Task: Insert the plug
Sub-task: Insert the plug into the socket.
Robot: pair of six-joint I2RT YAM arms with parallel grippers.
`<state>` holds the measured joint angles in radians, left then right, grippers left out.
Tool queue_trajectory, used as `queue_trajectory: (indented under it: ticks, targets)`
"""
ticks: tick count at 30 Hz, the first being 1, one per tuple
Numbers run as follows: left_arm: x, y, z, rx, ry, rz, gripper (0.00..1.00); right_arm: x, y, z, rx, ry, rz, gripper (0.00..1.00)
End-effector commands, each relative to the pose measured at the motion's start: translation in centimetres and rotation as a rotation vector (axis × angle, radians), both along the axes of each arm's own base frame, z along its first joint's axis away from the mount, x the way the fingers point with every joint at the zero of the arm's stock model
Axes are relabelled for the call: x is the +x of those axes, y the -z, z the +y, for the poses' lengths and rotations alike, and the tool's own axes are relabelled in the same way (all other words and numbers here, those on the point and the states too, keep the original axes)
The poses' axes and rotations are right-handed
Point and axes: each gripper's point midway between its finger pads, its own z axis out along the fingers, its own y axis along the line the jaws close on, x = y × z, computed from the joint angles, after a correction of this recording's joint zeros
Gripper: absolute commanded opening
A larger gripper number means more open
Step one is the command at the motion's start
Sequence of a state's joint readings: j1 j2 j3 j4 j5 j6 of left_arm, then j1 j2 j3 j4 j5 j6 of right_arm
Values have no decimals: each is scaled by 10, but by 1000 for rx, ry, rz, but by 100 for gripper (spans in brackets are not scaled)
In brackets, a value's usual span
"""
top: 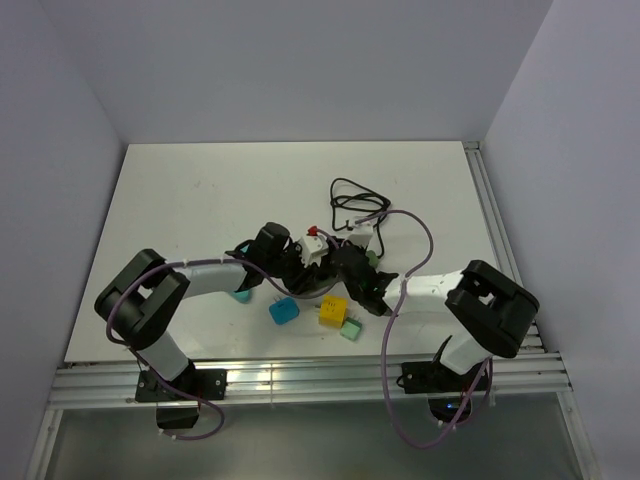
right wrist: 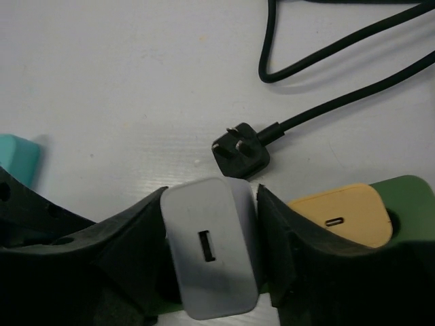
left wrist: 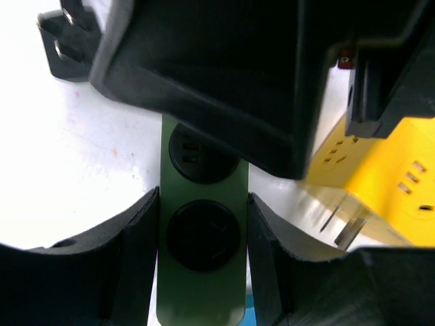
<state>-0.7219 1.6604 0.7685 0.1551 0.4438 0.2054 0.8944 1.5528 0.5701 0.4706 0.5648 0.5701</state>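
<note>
The plug, a grey charger block [right wrist: 211,251] with a USB slot on top, stands on the green power strip [right wrist: 408,197]. My right gripper [right wrist: 212,248] straddles it; the left finger [right wrist: 129,238] touches it and a thin gap shows at the right finger [right wrist: 289,238]. Its prongs are hidden. My left gripper [left wrist: 202,261] is shut on the strip [left wrist: 202,299], fingers pressed on both long sides beside a round black socket [left wrist: 202,234]. From above, both grippers [top: 322,268] meet at the table's middle and hide most of the strip.
A loose black plug [right wrist: 241,149] on a black cable [top: 355,195] lies just beyond the charger. A tan adapter [right wrist: 340,214] sits on the strip. Yellow [top: 333,310], blue [top: 283,311], mint [top: 350,329] and teal [top: 241,296] blocks lie near the front edge.
</note>
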Motion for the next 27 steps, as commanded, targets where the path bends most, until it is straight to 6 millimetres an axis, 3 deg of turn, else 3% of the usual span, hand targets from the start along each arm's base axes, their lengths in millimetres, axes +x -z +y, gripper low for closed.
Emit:
queue_trajectory:
  ticks: [1,9,18,27]
  targets:
    - [10,-42,-35,-125,41,-137,7,-74,79,-20,-185,-171,337,69]
    - [11,-48,-34,-139,37,-153,4,-64,67,-20,-147,-165,321,81]
    - [10,-49,-35,-144,42,-152,3,-51,38,-24,-73,-160,281,82]
    - [10,-44,-37,-134,45,-124,2,-47,-5,-28,-30,-177,208,82]
